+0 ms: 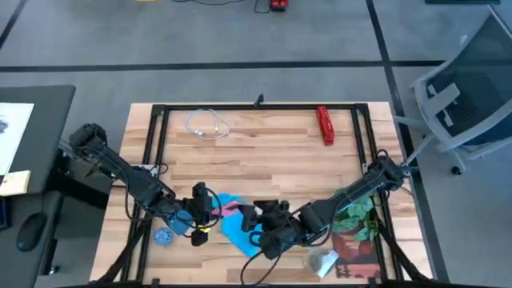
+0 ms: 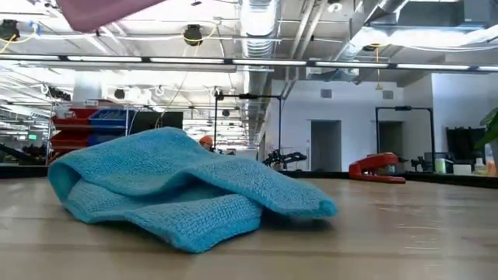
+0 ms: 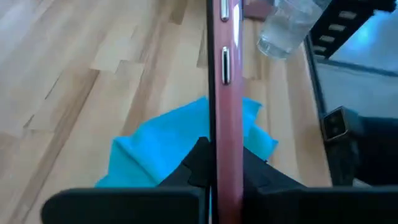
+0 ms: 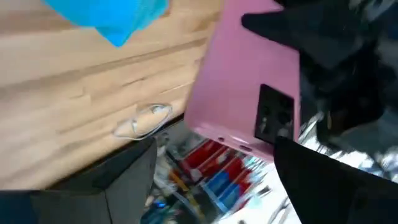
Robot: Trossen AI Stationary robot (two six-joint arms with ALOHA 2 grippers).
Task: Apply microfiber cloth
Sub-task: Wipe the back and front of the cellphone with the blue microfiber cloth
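The sky-blue microfiber cloth point(image 1: 242, 228) point(image 2: 175, 190) lies crumpled on the wooden table near its front edge, resting on its folds. Above it hangs a phone with a pink back point(image 4: 245, 81) point(image 1: 233, 210), and its corner shows at the top of the low view point(image 2: 101, 11). My left gripper point(image 1: 210, 213), coming in from the table's left, is shut on the phone. My right gripper point(image 1: 261, 229) point(image 4: 214, 149) stands open just right of the cloth, with its fingers short of the phone and nothing between them. My left gripper pinches the phone between its two fingers, one on each flat face, at the end nearest the gripper point(image 3: 222, 158). The fingers point(image 3: 194, 167) reach in about level from the table's left. The phone stands on edge, its buttoned side edge toward the wrist camera, lifted clear above the cloth.
A small round blue disc point(image 1: 164, 237) lies front left of the cloth. At the front right are a clear cup, a green plant point(image 1: 358, 214) and a colourful packet point(image 4: 211, 169). A red stapler point(image 1: 324, 125) and a white cable point(image 1: 207, 124) lie at the back.
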